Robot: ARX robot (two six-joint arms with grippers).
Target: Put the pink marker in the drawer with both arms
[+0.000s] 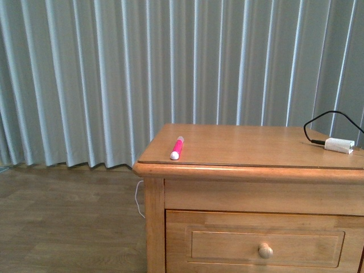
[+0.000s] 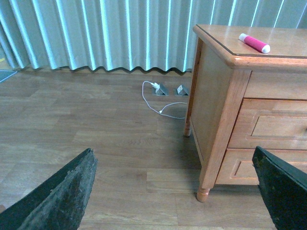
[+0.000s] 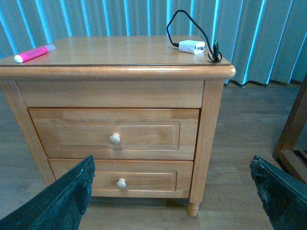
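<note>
Two grippers show, both well short of the nightstand. The left gripper is spread wide, holding nothing. One pink marker lies on the nightstand's top near the left front corner, higher than both grippers and well apart from them. Two closed drawers face the right gripper, which is also spread and empty: the drawer above and a lower drawer beneath, contents hidden. One white adapter lies rightmost.
</note>
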